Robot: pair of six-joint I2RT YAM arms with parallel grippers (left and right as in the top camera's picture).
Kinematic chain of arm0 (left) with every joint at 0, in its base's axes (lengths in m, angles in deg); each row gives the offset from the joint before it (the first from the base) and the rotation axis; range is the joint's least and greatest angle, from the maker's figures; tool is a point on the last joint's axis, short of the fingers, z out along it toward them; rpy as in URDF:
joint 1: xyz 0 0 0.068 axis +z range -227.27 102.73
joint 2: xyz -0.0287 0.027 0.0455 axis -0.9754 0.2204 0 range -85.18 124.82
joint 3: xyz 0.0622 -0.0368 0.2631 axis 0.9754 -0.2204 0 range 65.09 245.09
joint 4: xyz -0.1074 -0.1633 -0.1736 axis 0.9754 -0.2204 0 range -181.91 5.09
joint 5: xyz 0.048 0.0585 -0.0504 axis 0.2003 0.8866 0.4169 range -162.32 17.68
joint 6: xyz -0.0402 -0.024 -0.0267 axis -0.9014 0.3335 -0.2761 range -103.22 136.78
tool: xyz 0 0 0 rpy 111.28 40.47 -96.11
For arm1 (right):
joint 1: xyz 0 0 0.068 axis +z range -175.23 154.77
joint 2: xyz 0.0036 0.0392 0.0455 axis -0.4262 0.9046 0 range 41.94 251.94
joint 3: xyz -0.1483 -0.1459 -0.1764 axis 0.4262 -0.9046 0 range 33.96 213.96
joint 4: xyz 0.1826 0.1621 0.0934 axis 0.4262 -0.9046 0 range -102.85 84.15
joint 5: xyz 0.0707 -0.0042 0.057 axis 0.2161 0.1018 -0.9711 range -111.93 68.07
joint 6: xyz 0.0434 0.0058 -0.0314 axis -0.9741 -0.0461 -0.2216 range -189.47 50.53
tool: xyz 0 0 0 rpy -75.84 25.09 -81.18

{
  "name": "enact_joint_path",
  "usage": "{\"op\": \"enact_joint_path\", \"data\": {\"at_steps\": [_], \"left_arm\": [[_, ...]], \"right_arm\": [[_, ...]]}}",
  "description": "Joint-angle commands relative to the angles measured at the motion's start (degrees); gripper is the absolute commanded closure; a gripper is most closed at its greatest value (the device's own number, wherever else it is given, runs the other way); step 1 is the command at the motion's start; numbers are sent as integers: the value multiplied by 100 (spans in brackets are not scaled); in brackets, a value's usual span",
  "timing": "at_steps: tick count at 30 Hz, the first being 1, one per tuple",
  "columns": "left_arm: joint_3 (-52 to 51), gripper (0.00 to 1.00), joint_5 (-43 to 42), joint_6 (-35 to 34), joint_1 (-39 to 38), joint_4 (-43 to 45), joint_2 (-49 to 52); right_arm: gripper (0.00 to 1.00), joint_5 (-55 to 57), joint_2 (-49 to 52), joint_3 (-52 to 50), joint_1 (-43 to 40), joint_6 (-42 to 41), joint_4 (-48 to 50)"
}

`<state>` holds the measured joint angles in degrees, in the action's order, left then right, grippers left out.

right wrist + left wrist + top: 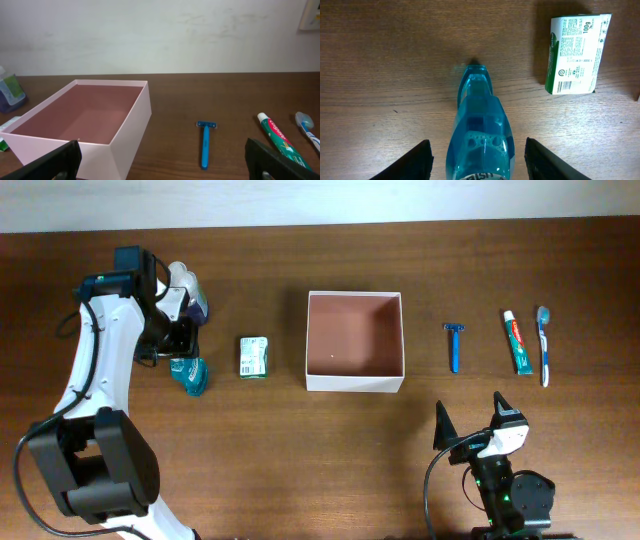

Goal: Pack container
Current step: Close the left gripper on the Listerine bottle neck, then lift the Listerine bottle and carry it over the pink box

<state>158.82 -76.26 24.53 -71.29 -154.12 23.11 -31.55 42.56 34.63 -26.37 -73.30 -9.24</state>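
The container (354,383) is a square white-walled box with a reddish-brown inside, mid-table; it also shows in the right wrist view (131,131). A teal-blue bottle (190,374) lies left of it. My left gripper (479,159) is open, its fingers on either side of the bottle (481,130) with gaps. A green-and-white soap box (254,356) lies between bottle and container, also in the left wrist view (576,53). My right gripper (472,423) is open and empty near the front edge.
Right of the container lie a blue razor (454,345), a toothpaste tube (516,341) and a toothbrush (543,344). A white and purple bottle (190,292) stands at the far left by the left arm.
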Motion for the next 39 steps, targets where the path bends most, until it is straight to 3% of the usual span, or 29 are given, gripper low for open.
{"op": "enact_joint_path", "data": {"at_steps": [1,14,24,30,31,32,33,39], "left_arm": [[7,39,-79,55,9,20,57],[-291,41,-79,55,9,149,116],[-289,73,-79,55,9,149,116],[-289,74,-79,55,9,144,116],[-289,82,-79,55,9,144,116],[-289,96,-81,55,9,133,116],[-289,99,-79,55,9,125,116],[-280,99,-83,55,9,118,114]], "right_arm": [[1,-70,-42,-35,-44,42,-22],[1,-70,-42,-35,-44,42,-20],[1,-70,-42,-35,-44,42,-20],[1,-70,-42,-35,-44,42,-20],[1,-70,-42,-35,-44,42,-20],[1,-70,-42,-35,-44,42,-20],[1,-70,-42,-35,-44,42,-22],[2,-70,-42,-35,-44,42,-22]]}}
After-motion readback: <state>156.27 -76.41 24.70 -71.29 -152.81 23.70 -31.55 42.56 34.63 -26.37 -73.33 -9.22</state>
